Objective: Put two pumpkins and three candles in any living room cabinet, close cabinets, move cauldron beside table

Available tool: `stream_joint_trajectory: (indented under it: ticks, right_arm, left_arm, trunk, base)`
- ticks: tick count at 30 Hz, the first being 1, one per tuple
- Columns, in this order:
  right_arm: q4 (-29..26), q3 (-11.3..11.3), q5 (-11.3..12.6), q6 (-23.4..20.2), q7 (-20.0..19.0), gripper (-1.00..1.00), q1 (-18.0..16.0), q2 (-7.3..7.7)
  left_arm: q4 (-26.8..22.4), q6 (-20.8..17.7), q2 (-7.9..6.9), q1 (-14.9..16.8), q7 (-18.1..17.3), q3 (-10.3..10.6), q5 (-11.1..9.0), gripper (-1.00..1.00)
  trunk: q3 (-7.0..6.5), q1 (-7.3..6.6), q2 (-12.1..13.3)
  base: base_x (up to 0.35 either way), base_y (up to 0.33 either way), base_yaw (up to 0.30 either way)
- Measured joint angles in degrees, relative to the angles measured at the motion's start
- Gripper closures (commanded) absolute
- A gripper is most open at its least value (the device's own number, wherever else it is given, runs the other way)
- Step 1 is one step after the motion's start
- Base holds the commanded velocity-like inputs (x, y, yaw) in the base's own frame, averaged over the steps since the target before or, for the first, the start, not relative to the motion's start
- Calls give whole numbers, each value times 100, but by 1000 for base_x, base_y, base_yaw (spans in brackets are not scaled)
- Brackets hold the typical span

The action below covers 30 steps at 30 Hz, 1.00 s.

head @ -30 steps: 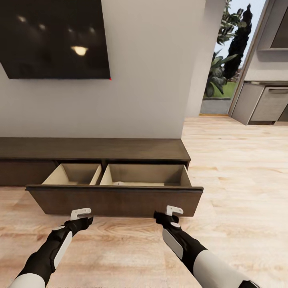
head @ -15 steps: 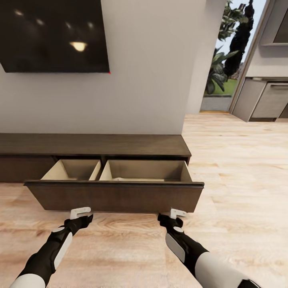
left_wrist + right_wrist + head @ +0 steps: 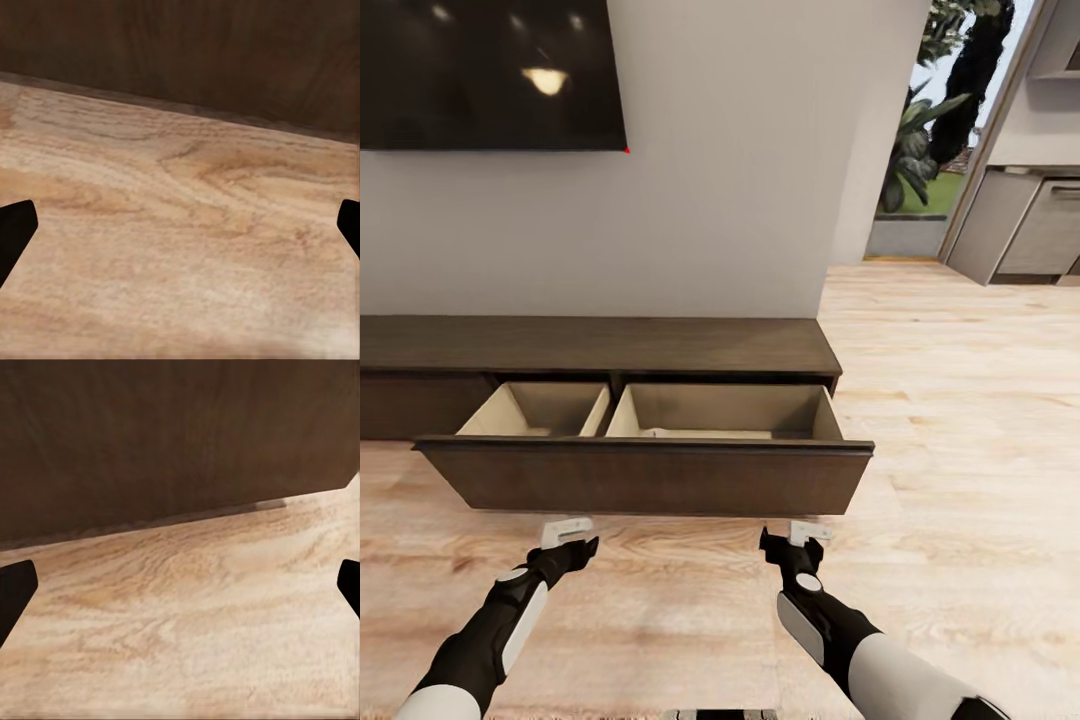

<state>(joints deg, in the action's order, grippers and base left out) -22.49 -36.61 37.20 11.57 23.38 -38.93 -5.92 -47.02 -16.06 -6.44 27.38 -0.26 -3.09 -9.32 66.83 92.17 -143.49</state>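
Dark brown cabinet (image 3: 600, 345) under the TV (image 3: 490, 75), drawer (image 3: 645, 478) pulled fully out, pale inside showing; something pale lies low in the right compartment, too hidden to name. No pumpkins or candles visible. Both tools hang low just in front of the drawer face, apart from it, likely lined up to push it shut. Left tool (image 3: 567, 527) and right tool (image 3: 807, 529) both spread wide, holding nothing. Versus a second ago: whole view shifted down, drawer sits higher in frame, camera moved; tools keep the same spacing.
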Motion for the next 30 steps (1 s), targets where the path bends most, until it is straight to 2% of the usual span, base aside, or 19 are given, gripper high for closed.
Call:
stream_joint_trajectory:
  ticks: [4,7,12,30]
  right_arm:
    - [26,0,-15,16,-3,-100,0,-3]
    - [32,4,-18,22,-7,-100,0,-1]
    - [34,2,-25,29,-8,-100,0,-5]
    - [34,-3,-29,205,-9,-100,0,-23]
  left_arm:
    - [6,24,16,-1,0,1,0,-100]
    - [14,236,26,-5,0,3,-1,-100]
    - [65,495,151,-12,7,10,2,-100]
    - [81,551,187,-13,18,15,9,-100]
  trunk:
    - [23,2,-2]
    - [23,2,-2]
    - [23,2,-2]
    - [23,2,-2]
  base:
    - [0,0,0]
    - [22,0,0]
    - [192,0,0]
    - [144,0,0]
